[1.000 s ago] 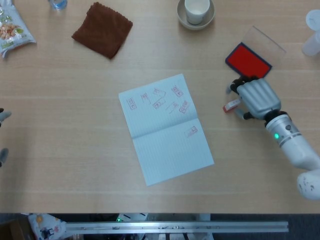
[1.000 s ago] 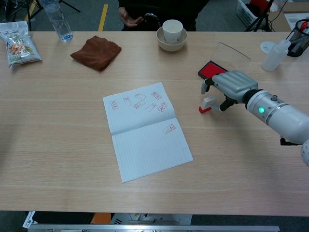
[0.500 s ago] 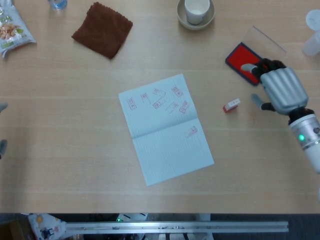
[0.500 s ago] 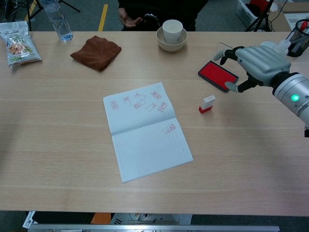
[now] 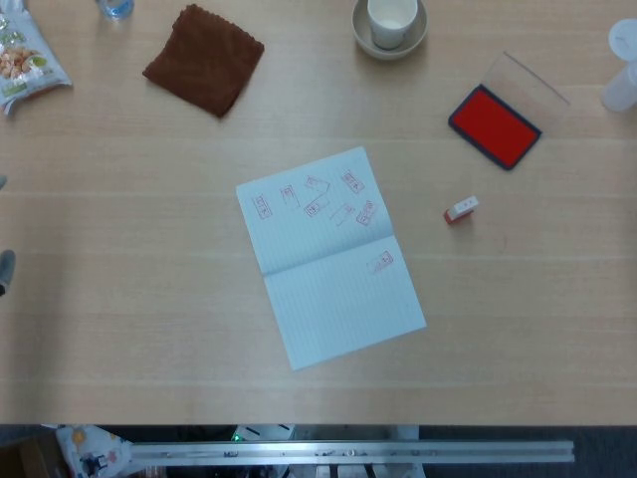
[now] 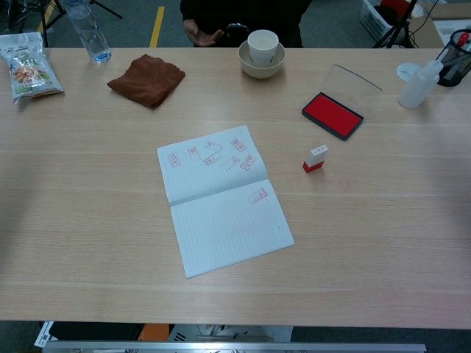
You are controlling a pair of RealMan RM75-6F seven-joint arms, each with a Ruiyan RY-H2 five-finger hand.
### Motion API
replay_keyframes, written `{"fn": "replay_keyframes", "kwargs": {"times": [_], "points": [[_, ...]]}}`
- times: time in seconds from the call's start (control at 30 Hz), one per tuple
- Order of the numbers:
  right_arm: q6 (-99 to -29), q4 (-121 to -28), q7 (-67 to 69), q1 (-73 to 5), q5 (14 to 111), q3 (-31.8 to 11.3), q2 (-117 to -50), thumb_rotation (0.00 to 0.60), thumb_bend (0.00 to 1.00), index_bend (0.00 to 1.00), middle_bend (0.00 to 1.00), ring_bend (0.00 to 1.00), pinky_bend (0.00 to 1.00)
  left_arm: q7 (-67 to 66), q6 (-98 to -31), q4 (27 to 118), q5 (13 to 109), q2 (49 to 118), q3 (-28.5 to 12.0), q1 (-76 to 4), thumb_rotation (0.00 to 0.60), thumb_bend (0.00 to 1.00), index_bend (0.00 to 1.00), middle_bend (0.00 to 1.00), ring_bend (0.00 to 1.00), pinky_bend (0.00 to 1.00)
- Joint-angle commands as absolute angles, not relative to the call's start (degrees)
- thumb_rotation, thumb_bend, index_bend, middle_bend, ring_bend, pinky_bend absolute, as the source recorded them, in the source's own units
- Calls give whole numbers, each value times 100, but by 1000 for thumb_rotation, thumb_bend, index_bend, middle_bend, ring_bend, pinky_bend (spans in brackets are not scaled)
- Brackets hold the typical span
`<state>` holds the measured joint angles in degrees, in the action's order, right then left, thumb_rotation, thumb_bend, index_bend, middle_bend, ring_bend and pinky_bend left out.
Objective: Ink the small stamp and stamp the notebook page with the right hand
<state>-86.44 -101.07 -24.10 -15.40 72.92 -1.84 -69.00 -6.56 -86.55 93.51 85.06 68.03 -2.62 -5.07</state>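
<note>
The stamp (image 6: 315, 158) is standing free on the table (image 6: 383, 235), between the notebook (image 6: 221, 202) and the ink pad (image 6: 333, 115), touching neither. In the head view the stamp (image 5: 460, 209) is sitting just right of the notebook's upper page and below-left of the pad (image 5: 495, 125). Nothing is holding it.

The pad is lying open, its red surface exposed and its clear lid (image 6: 355, 78) tilted back behind it. The notebook (image 5: 328, 259) is lying open and rotated on the table. Its upper page is carrying a cluster of red impressions (image 5: 318, 197); a single impression (image 5: 379, 262) is showing near the top right of the lower page. The rest of the lower page is showing blank.

The right hand is not appearing in either view, so its finger state cannot be reported. For the left hand, only two grey fingertips (image 5: 5, 269), set apart, are showing at the left edge of the head view. It is holding nothing visible.

Judgement of progress: the page is already bearing marks and the stamp is resting unheld beside it, so a stamping cycle is looking complete. Whether more impressions are being required cannot be determined here. If another is required, the right hand is needing to return, grasp the stamp, press it on the pad, then press it on a blank area of the page.
</note>
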Motion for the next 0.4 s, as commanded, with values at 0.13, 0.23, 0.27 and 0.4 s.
{"fn": "replay_keyframes", "kwargs": {"times": [0.13, 0.23, 0.27, 0.4], "points": [[-8970, -10279, -2269, -1150, 7400, -83, -6735, 600, 355, 459, 430, 307, 276, -726, -8673, 9404, 8577, 6840, -264, -527, 600, 325, 141, 125, 147, 104], [-8981, -10284, -2248, -1067, 7451, -76, -6713, 600, 355, 461, 430, 307, 276, -737, -8649, 9431, 8601, 6830, -255, -541, 600, 325, 141, 124, 147, 104], [-8979, -10290, -2249, -1057, 7477, -83, -6707, 600, 355, 463, 430, 307, 276, -736, -8651, 9439, 8606, 6818, -255, -541, 600, 325, 141, 124, 147, 104], [-8910, -10315, -2268, -1030, 7506, -133, -6695, 600, 355, 465, 430, 307, 276, -714, -8670, 9443, 8597, 6806, -256, -523, 600, 325, 141, 124, 147, 104]]}}
